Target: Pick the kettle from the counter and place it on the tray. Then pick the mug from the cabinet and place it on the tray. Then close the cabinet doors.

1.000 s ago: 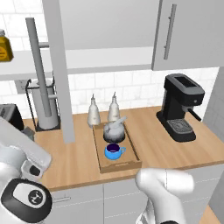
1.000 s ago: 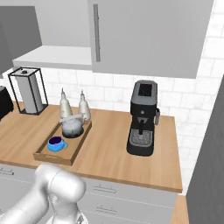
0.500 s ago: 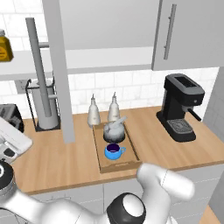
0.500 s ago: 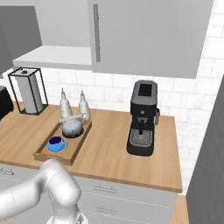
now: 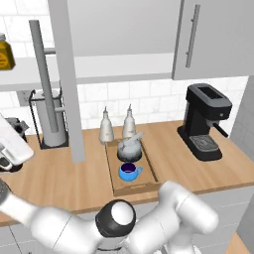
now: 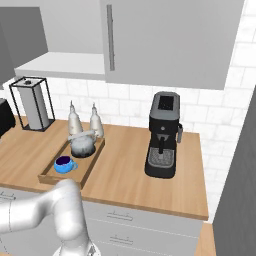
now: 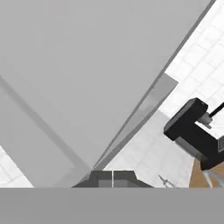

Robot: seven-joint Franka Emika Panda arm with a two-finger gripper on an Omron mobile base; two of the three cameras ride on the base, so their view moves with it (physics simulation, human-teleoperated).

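The silver kettle (image 5: 130,148) (image 6: 82,145) and the blue mug (image 5: 129,172) (image 6: 64,163) both stand in the wooden tray (image 5: 149,168) (image 6: 47,175) on the counter (image 5: 59,178). The upper cabinet's left door (image 5: 67,79) stands open, edge-on, with its bar handle (image 5: 42,84) beside it; the right door (image 5: 218,39) (image 6: 170,40) is closed. The white shelf (image 5: 109,67) shows between them. In the hand view my gripper (image 7: 113,179) is shut on nothing, close to a flat grey door panel (image 7: 87,78).
A black coffee machine (image 5: 203,126) (image 6: 162,135) (image 7: 194,135) stands on the counter right of the tray. Two pale bottles (image 5: 106,128) sit behind the tray. A wire-framed holder (image 6: 31,102) stands far left. A yellow jar (image 5: 5,55) sits on the shelf.
The arm has swung low across the front of the left base view and its elbow now bulks at the bottom. Kettle, mug, tray and doors have not moved.
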